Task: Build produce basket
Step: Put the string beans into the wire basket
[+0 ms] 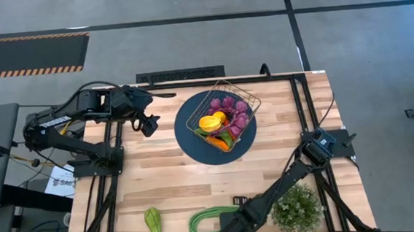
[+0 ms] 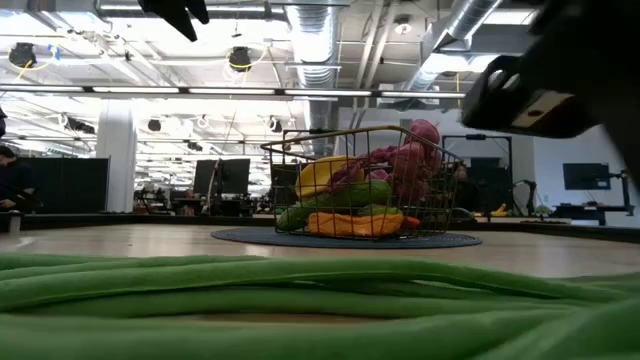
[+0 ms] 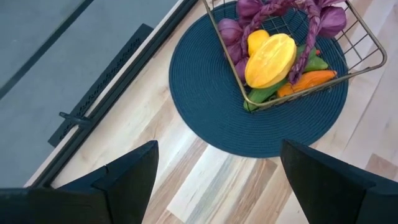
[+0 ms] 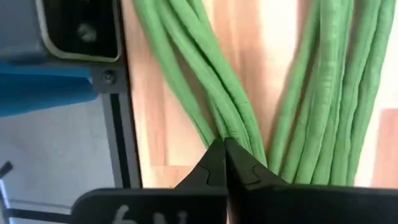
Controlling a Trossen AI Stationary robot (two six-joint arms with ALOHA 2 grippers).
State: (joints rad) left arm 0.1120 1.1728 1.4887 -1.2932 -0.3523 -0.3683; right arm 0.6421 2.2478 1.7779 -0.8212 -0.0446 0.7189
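The wire basket (image 1: 244,99) stands on a round dark blue plate (image 1: 195,150) at the table's middle. It holds a braid of purple bulbs (image 1: 228,106), a yellow star fruit, an orange carrot (image 1: 222,145) and green pieces. A coil of long green beans (image 1: 209,224) lies on the table at the near edge, with a green pepper (image 1: 153,221) to its left. My right gripper (image 4: 225,149) is shut, pointing steeply down at the coil's right side. My left gripper (image 1: 149,125) hangs open above the table, left of the plate, and holds nothing. My right gripper comes from above with its fingertips (image 4: 214,163) closed together right at a bundle of bean strands (image 4: 233,127), roughly along them. The tips hide the spot. Whether they touch or have caught a strand, I cannot tell. The beans lie flat on the table.
A bushy potted plant (image 1: 297,208) stands close to the right of my right arm at the near edge. Bare wood lies between the plate and the beans. Dark frame rails (image 1: 305,109) run along the table's sides.
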